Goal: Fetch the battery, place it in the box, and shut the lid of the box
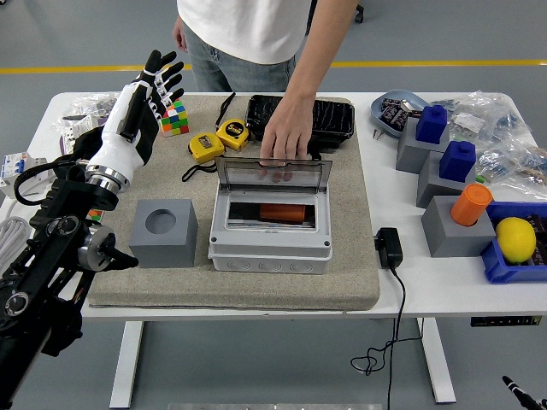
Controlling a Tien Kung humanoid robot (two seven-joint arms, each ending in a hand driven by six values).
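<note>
At a white desk (444,286) covered in part by a grey mat (355,256), the left robot hand (141,107) is raised over the mat's far left corner, its fingers (162,73) extended and slightly spread, holding nothing; it is well apart from the box (270,248). The orange battery (283,212) lies on its side inside the white box at the middle of the mat. The box's clear lid (272,174) stands upright and open on its far edge, and a person's hand (286,137), reaching in from the far side of the desk, rests its fingertips on the lid's top edge. A grey block (163,233) with a round hole in its top sits just left of the box. Beyond the box lie two yellow tape measures (219,139), a colour cube (175,119) near the robot hand, and a black tray (329,120) partly behind the person's hand. To the right of the mat a black power adapter (388,248) lies on the desk with its cable hanging over the near edge. Further right stand grey blocks topped with blue pieces (446,141) and an orange cylinder (471,204), beside a blue bin holding a lemon (515,238). Only the tip of the right gripper is in the frame, at the bottom right corner.
</note>
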